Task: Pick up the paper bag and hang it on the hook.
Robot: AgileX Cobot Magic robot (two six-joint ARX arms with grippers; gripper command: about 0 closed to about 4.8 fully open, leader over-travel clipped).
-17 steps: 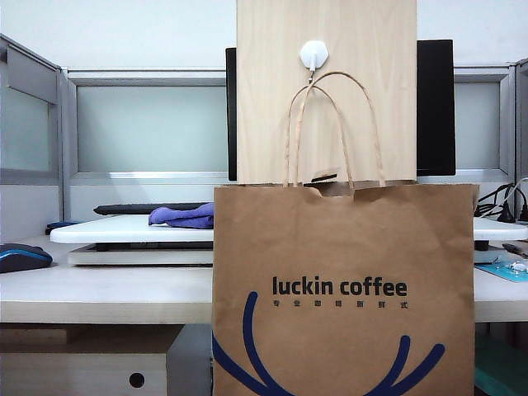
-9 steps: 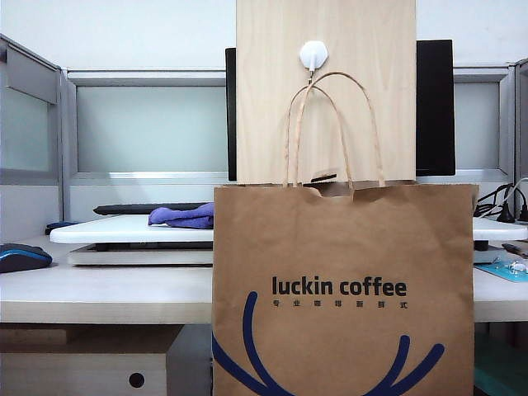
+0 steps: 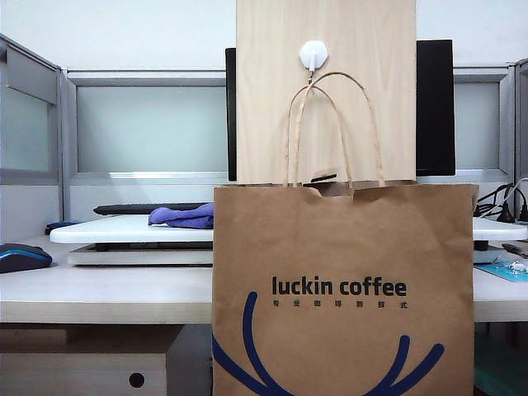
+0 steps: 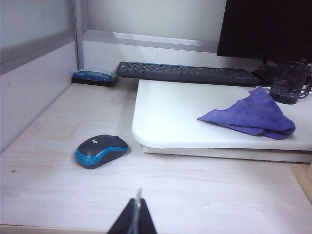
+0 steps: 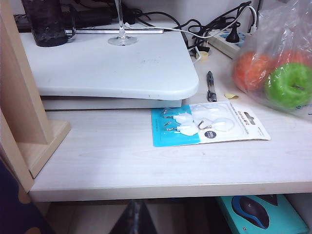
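The brown paper bag (image 3: 342, 247), printed "luckin coffee" over blue antler lines, fills the lower middle of the exterior view. Its twisted handles (image 3: 334, 124) loop up over the prong of the white hexagonal hook (image 3: 313, 54), which sits on the tall pale wooden board (image 3: 272, 99). Neither gripper shows in the exterior view. My left gripper (image 4: 138, 207) is shut with nothing in it, in front of the desk's left part, above the height of its top. In front of the desk on the right, my right gripper (image 5: 135, 212) is also shut and empty.
A blue mouse (image 4: 101, 150), a purple cloth (image 4: 251, 116) on a white raised platform (image 4: 170, 117) and a keyboard (image 4: 187, 73) lie on the left. On the right are a pack of hooks (image 5: 204, 126), a pen (image 5: 210, 85) and a plastic bag of fruit (image 5: 275, 63).
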